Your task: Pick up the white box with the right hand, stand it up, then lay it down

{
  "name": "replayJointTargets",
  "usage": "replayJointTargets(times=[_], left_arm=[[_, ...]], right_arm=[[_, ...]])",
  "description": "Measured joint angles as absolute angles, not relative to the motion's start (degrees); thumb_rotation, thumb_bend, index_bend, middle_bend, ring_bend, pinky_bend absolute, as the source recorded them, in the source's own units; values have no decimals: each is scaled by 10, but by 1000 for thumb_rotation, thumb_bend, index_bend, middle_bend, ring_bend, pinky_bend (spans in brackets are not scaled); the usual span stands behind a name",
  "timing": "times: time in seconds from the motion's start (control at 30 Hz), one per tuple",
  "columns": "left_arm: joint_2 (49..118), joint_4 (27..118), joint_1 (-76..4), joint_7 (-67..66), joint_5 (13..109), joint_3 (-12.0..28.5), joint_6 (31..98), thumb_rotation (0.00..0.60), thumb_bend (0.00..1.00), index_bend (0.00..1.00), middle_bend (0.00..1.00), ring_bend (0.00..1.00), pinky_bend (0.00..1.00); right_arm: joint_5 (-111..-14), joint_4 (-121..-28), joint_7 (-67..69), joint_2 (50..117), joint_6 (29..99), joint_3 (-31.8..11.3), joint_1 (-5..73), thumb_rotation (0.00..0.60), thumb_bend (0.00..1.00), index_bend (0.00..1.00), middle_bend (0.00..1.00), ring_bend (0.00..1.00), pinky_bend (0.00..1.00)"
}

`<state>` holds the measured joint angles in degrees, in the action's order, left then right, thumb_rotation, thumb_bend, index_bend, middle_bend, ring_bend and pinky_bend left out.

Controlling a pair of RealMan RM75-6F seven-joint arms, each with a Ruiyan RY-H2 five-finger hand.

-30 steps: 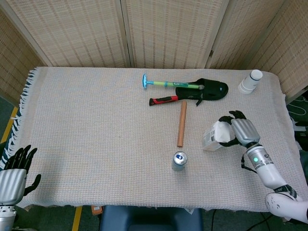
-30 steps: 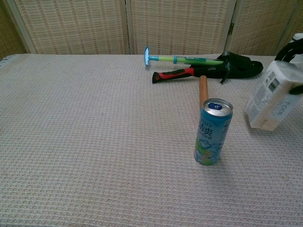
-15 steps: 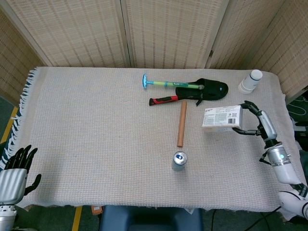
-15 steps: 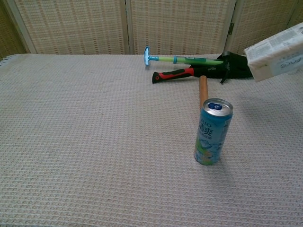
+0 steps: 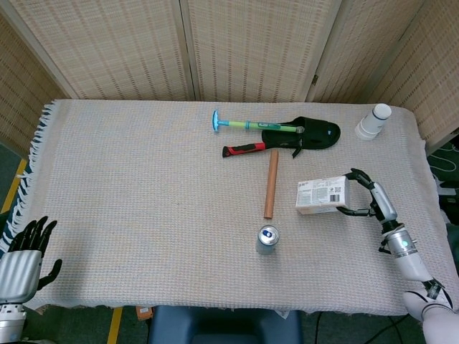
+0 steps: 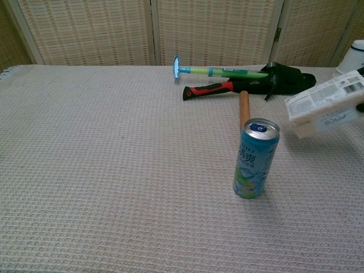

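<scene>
Right hand (image 5: pixel 369 197) gripping white box (image 5: pixel 322 196) at its right end — fingers wrapped over top and bottom edges. Box held lengthwise, roughly horizontal in head view; in chest view (image 6: pixel 325 104) tilted, left end lower, apparently lifted off the desk (image 5: pixel 143 193) with shadow beneath. Located at right side of desk, right of wooden rod (image 5: pixel 270 183), up-right of drink can (image 5: pixel 267 239). Well apart from both.

Left hand (image 5: pixel 23 259) at lower left corner, off the desk edge, holding nothing, fingers extended and slightly spread. Not visible in chest view.

Elsewhere on desk:
- Can standing upright near front edge, just below the rod's near end.
- Rod lying lengthwise, pointing away from robot.
- Red-handled tool (image 5: pixel 245 149) beside rod's far end, running into black sheath (image 5: pixel 308 134).
- Blue-green tool (image 5: pixel 251 125) lying across, its right end touching the sheath.
- Stack of white paper cups upside down at far right corner.

Woven cloth over desk, fringe at left edge. Wicker screens (image 5: pixel 251 43) behind.
</scene>
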<state>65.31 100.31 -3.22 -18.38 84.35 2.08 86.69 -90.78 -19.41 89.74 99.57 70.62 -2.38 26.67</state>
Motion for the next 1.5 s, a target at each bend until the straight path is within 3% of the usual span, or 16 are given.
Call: replayJointTargets(times=[0.43, 0.93, 1.33, 1.5], left_arm=[[655, 1001, -34, -187, 839, 21, 864, 600, 344, 101, 0, 0, 153], [655, 1005, -34, -191, 845, 17, 864, 600, 345, 100, 0, 0, 153], [656, 1004, -35, -194, 843, 17, 863, 600, 344, 100, 0, 0, 153], [657, 1004, -36, -195, 844, 16, 862, 600, 345, 100, 0, 0, 153]], right_arm=[[-902, -152, 817, 1029, 678, -14, 273, 600, 263, 418, 407, 214, 0], [-919, -173, 775, 984, 625, 18, 269, 600, 263, 329, 407, 188, 0], [-924, -248, 709, 934, 557, 38, 283, 600, 259, 209, 299, 111, 0], [-919, -278, 688, 918, 539, 39, 289, 600, 159, 168, 250, 93, 0]])
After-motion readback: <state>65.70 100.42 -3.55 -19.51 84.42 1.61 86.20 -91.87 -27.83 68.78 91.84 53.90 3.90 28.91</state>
